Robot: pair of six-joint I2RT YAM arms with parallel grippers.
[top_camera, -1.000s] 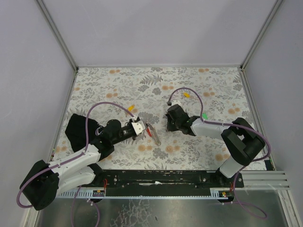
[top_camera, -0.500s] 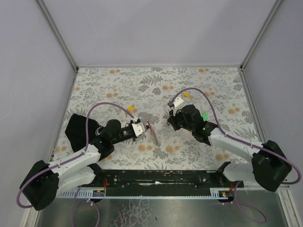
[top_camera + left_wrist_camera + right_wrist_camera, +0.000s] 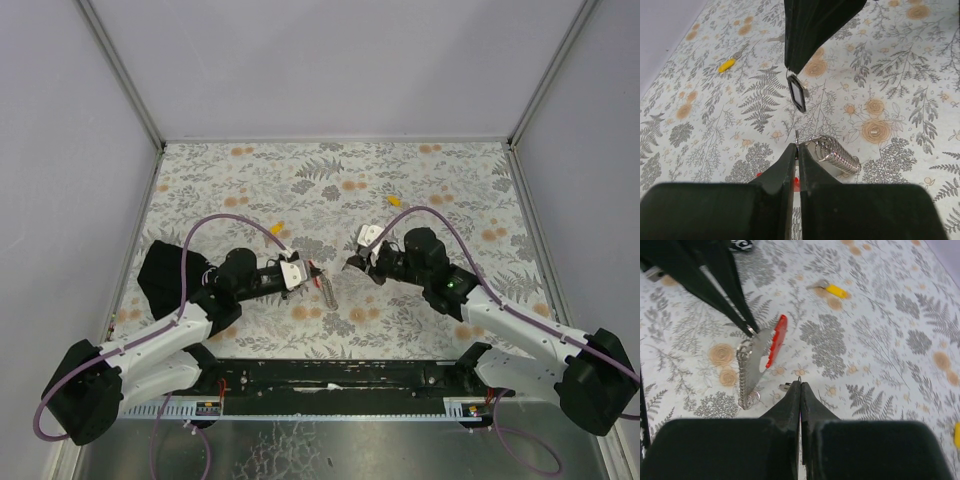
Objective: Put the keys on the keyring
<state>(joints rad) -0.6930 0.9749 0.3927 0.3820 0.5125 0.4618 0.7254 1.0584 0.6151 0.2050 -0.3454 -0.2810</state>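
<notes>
Right gripper point(image 3: 351, 263), fingers pressed together with the black-headed key point(image 3: 797, 94) dangling from them, had swung in close beside the keyring point(image 3: 771, 342) | left gripper point(image 3: 306, 274) stayed pinched on that keyring | threading looked imminent | yellow key point(image 3: 278, 226) lay loose beyond the keyring

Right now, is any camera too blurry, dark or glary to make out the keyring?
No. Top external: even light, sharp, but the keyring shows tiny. Left wrist: the black-headed key and metal coil crisp, only mild glints; the left gripper up close is a black, detail-less mass. Right wrist: keyring's red and grey sharp; the right gripper equally underexposed.
</notes>
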